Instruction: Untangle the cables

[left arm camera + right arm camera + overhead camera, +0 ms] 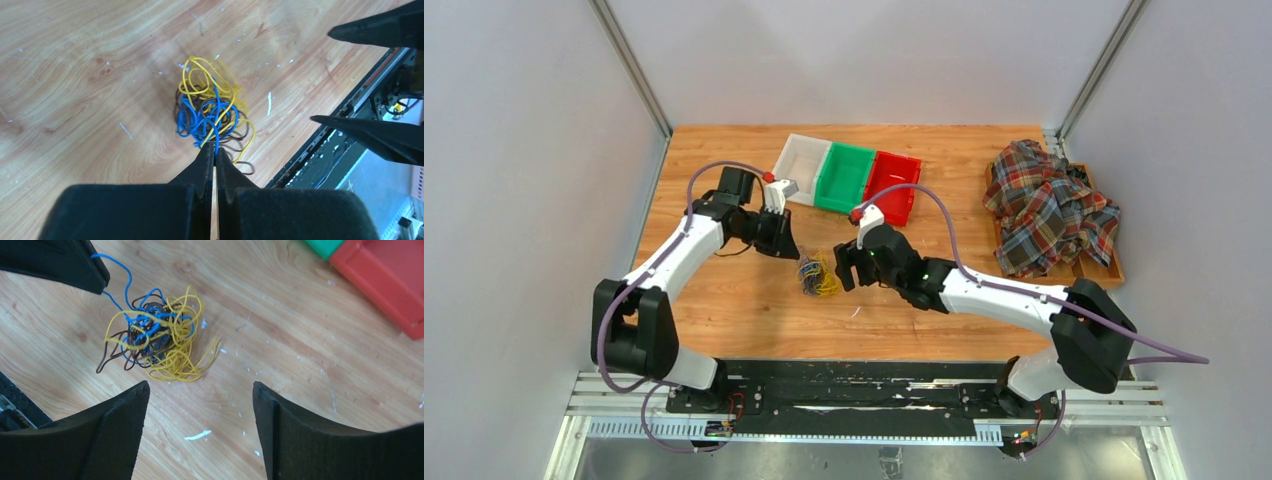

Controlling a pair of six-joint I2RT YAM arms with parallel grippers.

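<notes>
Cables [817, 277] hang in one tangled heap over mid-counter [724, 300], between the two pincers: yellow, blue and dark brown strands looped through each other. Yellow is mostly on the far and right side of the heap, with blue and brown in the middle.

Left pincer [215, 150] is pressed together with no gap visible, pinching a blue cable [216, 131] at the far-left edge of the heap. In the right wrist view that blue strand rises off the heap up into the left pincer's tip [97, 277]. The rest of the tangle hangs in the air.

Right pincer [200, 400] is spread wide with nothing between the fingers [125, 425]. It hovers just beside the heap on its right and is not touching the cables as far as I can tell. In the left wrist view its two tips are at the right edge, well apart from each other.

Far side of the counter: white bin [804, 157], green bin [846, 175] and red bin [892, 185] stand in a row, touching. At the right edge a plaid cloth [1049, 205] is bunched on a wooden tray [1114, 272]. Small white flecks dot the wood near the heap.
</notes>
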